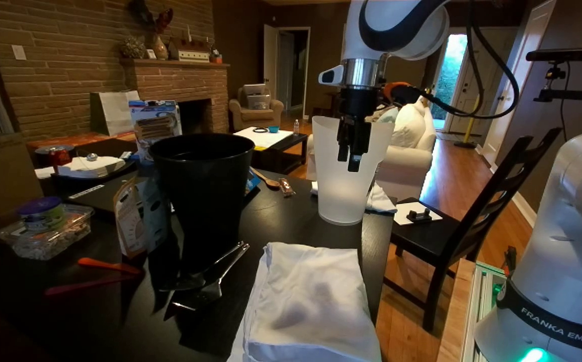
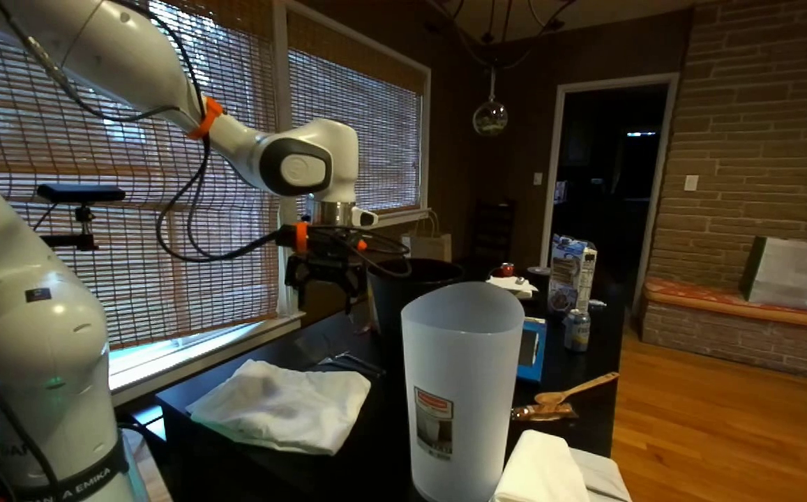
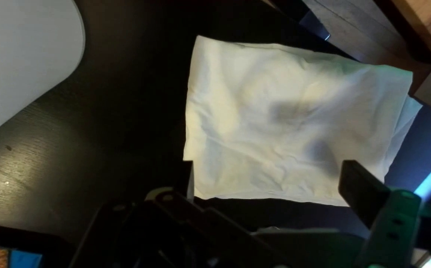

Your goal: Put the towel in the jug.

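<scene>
Above the bench [image 1: 280, 221], well over the level of the towel [image 3: 293, 123], the hand [image 3: 269, 169] hangs pointing down, its two fingers [image 3: 364, 190] spread wide. The towel lies on the bench, white, folded in layers and softly creased, close to the bench's edge and apart from the fingers. Just beside the towel I can see shiny metal utensils [image 1: 213, 291]; whether two pieces or one pair of tongs, I can't tell. They lie between the towel and a black bin [image 1: 202, 196], which stands upright with its mouth up. Also near the towel is a tall frosted vessel [image 2: 473, 390], upright too, a picture label [image 2: 434, 424] on its wall. On the side of that vessel away from the towel sits a second white cloth [image 2: 539, 470], folded, just beside the vessel's foot. Well apart from the towel are a wooden spoon [image 2: 553, 397], a brown wrapped bar [image 2: 539, 413], a drinks can [image 2: 577, 331] and a tall printed box [image 2: 567, 275]. Across the bench from the towel, past the utensils, lie an orange utensil [image 1: 107, 264] and a clear plastic box [image 1: 52, 244] bearing a purple-lidded pot [image 1: 42, 213]. Off the bench, past the edge near the towel, stand a dark chair [image 1: 431, 241] and the arm's white base [image 1: 552, 261], a green light [image 1: 534, 355] glowing low on it.
</scene>
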`<state>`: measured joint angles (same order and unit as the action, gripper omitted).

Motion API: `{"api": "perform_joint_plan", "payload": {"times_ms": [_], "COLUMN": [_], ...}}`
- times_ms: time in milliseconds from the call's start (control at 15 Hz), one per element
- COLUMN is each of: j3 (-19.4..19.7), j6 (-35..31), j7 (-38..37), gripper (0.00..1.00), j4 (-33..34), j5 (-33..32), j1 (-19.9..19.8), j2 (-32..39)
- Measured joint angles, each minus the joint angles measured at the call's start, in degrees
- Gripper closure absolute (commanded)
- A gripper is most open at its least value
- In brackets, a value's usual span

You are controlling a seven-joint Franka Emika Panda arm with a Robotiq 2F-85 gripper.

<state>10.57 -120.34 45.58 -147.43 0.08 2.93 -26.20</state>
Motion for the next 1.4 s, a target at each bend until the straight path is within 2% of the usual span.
{"api": "perform_joint_plan", "payload": {"times_ms": [333, 533, 733, 1067, 1400], "j3": [0.0, -0.2, -1.7, -4.2, -3.3], "j6": [-0.1, -1.2, -3.5, -12.3, -21.9], "j7": [0.2, 0.2, 0.2, 1.2, 6.1], "gripper": [0.00, 0.00, 0.00, 0.00, 0.00], "j4": [0.0, -0.3, -2.1, -5.3, -6.9], "j5": [0.0, 2.7, 6.4, 10.3, 12.0], "j1": [0.0, 0.5, 3.3, 8.9, 9.3], "j2": [-0.1, -0.1, 0.0, 3.3, 11.1]}}
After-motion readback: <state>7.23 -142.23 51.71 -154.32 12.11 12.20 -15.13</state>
